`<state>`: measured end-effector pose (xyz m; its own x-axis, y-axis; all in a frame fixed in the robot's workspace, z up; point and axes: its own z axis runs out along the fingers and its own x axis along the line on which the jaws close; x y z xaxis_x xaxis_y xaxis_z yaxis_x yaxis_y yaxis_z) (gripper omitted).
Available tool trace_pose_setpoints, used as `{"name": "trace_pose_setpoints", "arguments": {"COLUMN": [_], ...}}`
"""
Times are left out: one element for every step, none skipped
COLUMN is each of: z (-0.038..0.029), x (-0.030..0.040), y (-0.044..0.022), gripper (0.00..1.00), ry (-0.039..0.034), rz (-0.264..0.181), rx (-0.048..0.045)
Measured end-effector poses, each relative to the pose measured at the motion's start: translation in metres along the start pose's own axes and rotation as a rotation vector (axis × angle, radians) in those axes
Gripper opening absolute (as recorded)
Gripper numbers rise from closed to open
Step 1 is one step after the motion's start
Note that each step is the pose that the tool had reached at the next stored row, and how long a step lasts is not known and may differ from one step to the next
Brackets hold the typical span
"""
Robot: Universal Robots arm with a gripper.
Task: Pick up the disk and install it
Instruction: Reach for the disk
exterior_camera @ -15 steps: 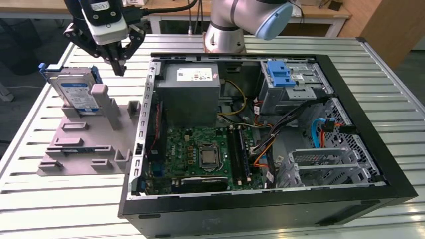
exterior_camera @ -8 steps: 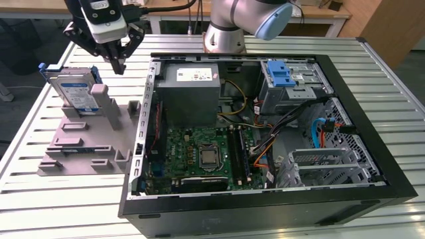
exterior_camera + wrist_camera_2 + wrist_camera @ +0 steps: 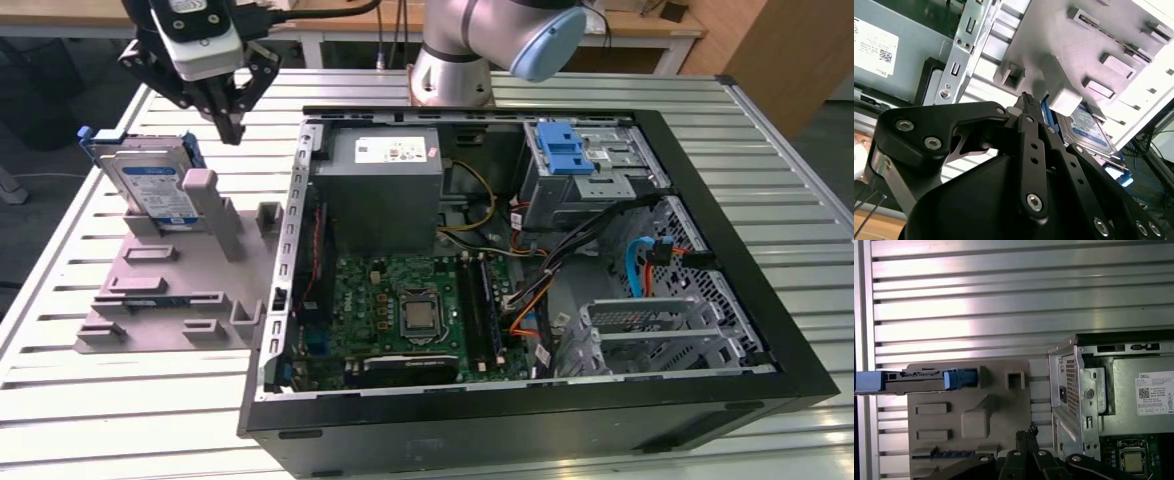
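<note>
Claw (image 3: 230,128) hangs closed near disk (image 3: 144,185).

Black hand (image 3: 230,125). Silver disk (image 3: 150,180) with white-and-blue label, blue frame at the edges. Pale pinkish-grey stand (image 3: 174,290). Silvery counter (image 3: 120,400), ribbed in parallel stripes. Black computer case (image 3: 534,440); green motherboard (image 3: 400,300); grey power supply (image 3: 380,185) with white sticker; blue latch (image 3: 567,150); orange, yellow and blue cables (image 3: 625,268).
</note>
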<state>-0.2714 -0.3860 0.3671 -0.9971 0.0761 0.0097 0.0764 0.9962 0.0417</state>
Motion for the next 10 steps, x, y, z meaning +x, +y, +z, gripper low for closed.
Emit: {"name": "trace_pose_setpoints", "arguments": {"z": [0.0001, 0.0001, 0.0002, 0.0003, 0.0003, 0.0004, 0.0004, 0.0004, 0.0005, 0.0006], "x": [0.0019, 0.0035, 0.0051, 0.0068, 0.0084, 0.0100, 0.0115, 0.0129, 0.0146, 0.0163], "y": [0.0004, 0.0008, 0.0014, 0.0019, 0.0024, 0.0025, 0.0026, 0.0026, 0.0026, 0.0027], "gripper": [0.11, 0.11, 0.11, 0.11, 0.11, 0.11, 0.11, 0.11, 0.11, 0.11], "ry": [0.0000, 0.0000, -0.0001, 0.0000, 0.0000, 0.0000, 0.0000, 0.0000, 0.0000, 0.0000], "rz": [0.000, 0.000, 0.000, 0.000, 0.000, 0.000, 0.000, 0.000, 0.000, 0.000], "rx": [-0.0001, 0.0000, -0.0001, 0.0000, 0.0000, 0.0000, 0.0000, 0.0000, 0.0000, -0.0001]}}
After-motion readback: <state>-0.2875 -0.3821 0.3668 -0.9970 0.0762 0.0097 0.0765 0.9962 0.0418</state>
